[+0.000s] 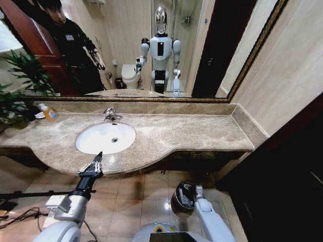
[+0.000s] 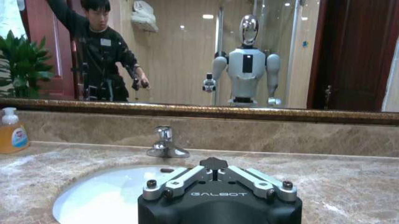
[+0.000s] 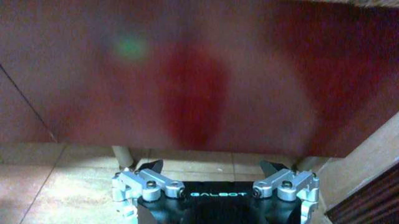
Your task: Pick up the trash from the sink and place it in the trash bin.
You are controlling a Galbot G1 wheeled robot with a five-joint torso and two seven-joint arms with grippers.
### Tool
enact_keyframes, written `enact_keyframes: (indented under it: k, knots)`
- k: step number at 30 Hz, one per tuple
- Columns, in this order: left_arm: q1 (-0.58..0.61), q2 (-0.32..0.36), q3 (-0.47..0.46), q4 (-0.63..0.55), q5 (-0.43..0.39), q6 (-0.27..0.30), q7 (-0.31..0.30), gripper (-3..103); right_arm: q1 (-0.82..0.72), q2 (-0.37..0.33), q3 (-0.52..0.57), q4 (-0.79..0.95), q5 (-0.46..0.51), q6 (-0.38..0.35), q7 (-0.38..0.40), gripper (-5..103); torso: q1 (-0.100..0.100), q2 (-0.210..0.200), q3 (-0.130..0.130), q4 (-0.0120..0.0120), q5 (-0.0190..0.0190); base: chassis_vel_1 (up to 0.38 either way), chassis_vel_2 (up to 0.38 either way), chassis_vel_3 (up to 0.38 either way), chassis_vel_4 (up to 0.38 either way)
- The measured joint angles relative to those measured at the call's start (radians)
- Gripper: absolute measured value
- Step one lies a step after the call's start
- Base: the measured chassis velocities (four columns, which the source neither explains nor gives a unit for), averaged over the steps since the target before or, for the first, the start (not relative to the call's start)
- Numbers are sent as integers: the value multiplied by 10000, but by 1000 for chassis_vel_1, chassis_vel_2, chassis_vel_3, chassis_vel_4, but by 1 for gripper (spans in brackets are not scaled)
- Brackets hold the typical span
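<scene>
Sink: a white oval porcelain basin (image 1: 105, 137) set in a beige-brown marble countertop (image 1: 192, 133), with a chrome faucet (image 1: 110, 115) at its back edge. The bowl looks bare of any toiletry scraps, though its near part is hidden in the left wrist view.

Left gripper: the black and silver left gripper (image 1: 99, 158) hangs at the front rim of the basin, pointing toward the faucet. Its fingers are pressed together into one point with nothing between them.

Right gripper: the right gripper (image 3: 212, 166) is low beside the robot, under the counter's front edge and above the tan tiled floor (image 1: 128, 194). Its fingers are spread wide and hold nothing.

Trash bin: a small round dark bin with a shiny metallic rim (image 1: 183, 195) stands on the floor below the counter, just beside the right arm.

Other items: an orange soap bottle (image 1: 49, 113) stands on the countertop left of the basin, near a green potted plant (image 1: 17, 91). A gold-framed wall mirror (image 1: 151, 50) fills the wall behind.
</scene>
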Motion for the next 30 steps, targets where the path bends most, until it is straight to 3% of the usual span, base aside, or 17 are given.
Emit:
enact_keyframes:
  k: [8,14,23,30]
  knots:
    - [0,0,0,0,0,0,0,0,-888,-273,-18,2022,586,-234,155,100,0,0,0,2,1,0,0,0,0]
    - [0,0,0,0,0,0,0,0,-1956,-706,206,4470,1304,-848,-26,100,0,0,-1,0,1,0,0,0,0]
    - [0,0,0,0,0,0,0,0,-2901,-954,648,7170,1743,-773,67,100,0,1,-1,0,0,0,0,0,0]
    - [0,0,0,0,0,0,0,0,-3378,-740,946,9333,1860,-695,-44,100,0,1,-1,1,-1,0,0,0,0]
